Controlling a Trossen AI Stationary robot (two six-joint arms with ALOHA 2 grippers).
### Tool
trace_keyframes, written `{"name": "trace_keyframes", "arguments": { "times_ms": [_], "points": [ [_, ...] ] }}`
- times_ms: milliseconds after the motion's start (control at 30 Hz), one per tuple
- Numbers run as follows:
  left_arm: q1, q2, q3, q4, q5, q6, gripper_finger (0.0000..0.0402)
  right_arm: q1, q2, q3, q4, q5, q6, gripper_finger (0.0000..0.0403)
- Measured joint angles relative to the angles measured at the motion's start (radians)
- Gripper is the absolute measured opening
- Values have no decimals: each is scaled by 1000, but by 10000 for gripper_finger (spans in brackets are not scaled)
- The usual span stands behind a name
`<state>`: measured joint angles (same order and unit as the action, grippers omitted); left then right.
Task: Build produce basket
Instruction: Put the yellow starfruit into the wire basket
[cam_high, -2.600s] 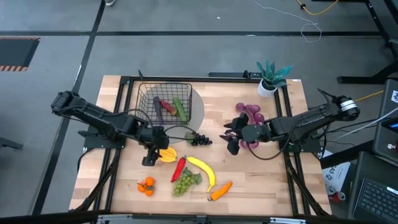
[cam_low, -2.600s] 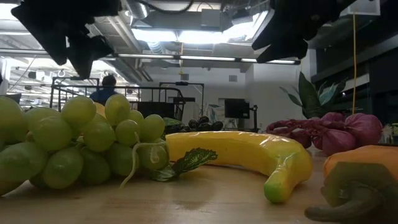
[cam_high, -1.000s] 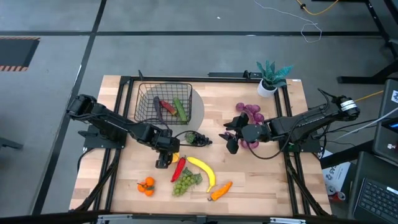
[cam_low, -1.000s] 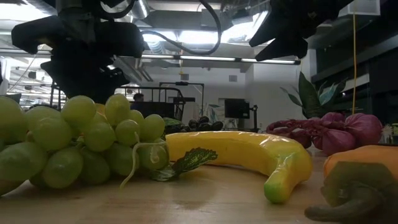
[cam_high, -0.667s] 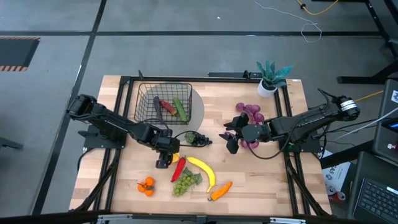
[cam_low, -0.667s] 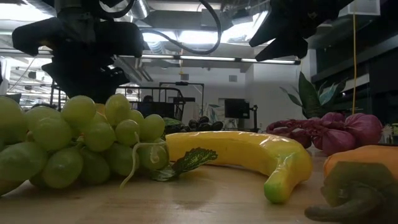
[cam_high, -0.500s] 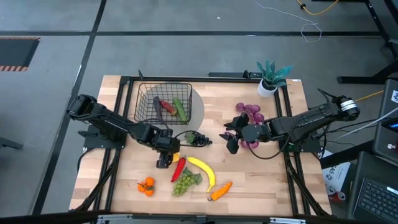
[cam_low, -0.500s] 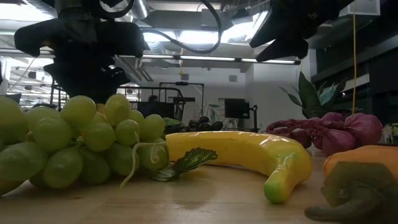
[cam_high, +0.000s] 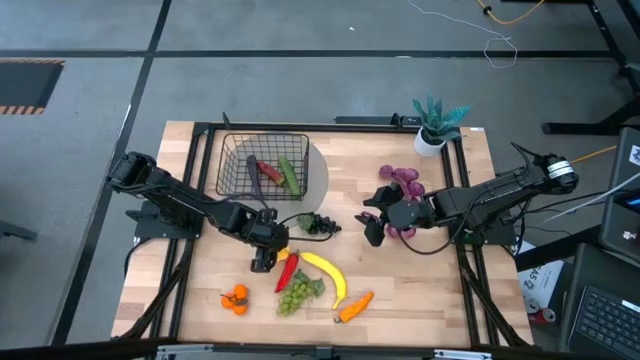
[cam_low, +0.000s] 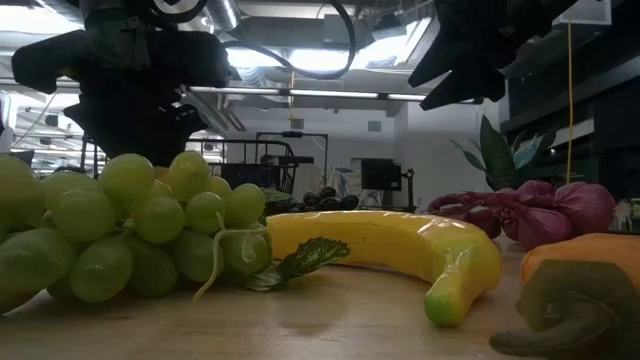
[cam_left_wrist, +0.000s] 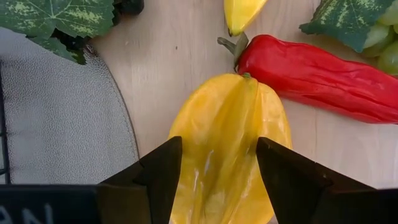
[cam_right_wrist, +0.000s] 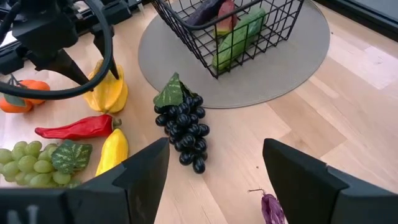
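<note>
A black wire basket (cam_high: 265, 165) stands on a round grey mat and holds an eggplant, a red chili and a cucumber (cam_right_wrist: 239, 34). On the wood lie dark grapes (cam_high: 320, 224), a red chili (cam_high: 288, 270), a banana (cam_high: 328, 272), green grapes (cam_high: 298, 293), an orange pepper, oranges (cam_high: 235, 298) and a yellow ridged fruit (cam_left_wrist: 227, 124). My left gripper (cam_left_wrist: 219, 180) is open, pointing down, with one finger on either side of that yellow fruit. My right gripper (cam_high: 372, 232) is open and hovers between the dark grapes and the purple produce (cam_high: 403, 185). My left gripper comes at the yellow ridged fruit from above, its fingers (cam_left_wrist: 161, 174) straddling the fruit's wider end (cam_left_wrist: 217, 162). Whether they touch it I cannot tell. The fruit lies flat on the table, its stem end next to the red chili (cam_left_wrist: 311, 74).
A teal potted plant (cam_high: 437, 122) stands at the table's far right corner. The banana's tip (cam_left_wrist: 239, 12) and a grape leaf (cam_left_wrist: 56, 18) lie close beyond the yellow fruit. Bare wood shows along the near edge and left of the oranges.
My left gripper has moved toward the table's right, from beside the yellow fruit to directly over it, and in the last second it has stayed there. The produce and the basket have not moved.
</note>
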<state>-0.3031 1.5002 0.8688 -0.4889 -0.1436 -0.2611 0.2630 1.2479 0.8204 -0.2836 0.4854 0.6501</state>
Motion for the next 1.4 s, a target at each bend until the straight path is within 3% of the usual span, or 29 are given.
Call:
{"name": "trace_keyframes", "arguments": {
  "times_ms": [267, 433, 633, 1033, 1300, 1400],
  "points": [
    [-18, 1, 0, 3, -41, 1, 185, 0, 0, 0, 0, 0, 0, 261],
    [-34, 1, 0, 3, -112, -25, 114, 0, 0, 0, 0, 0, -1, 261],
    [-51, -1, 0, 8, -122, -71, 16, 0, 0, 0, 0, 0, -3, 261],
    [-52, -8, 24, 35, -102, -70, 5, 0, 0, 0, 0, -8, -3, 261],
    [-61, -9, 249, -117, -176, 118, 4, 0, 0, 0, -2, -70, 6, 261],
    [-56, -9, 346, -243, -284, 172, 5, 0, 0, 0, -2, -77, 27, 261]
  ]
}}
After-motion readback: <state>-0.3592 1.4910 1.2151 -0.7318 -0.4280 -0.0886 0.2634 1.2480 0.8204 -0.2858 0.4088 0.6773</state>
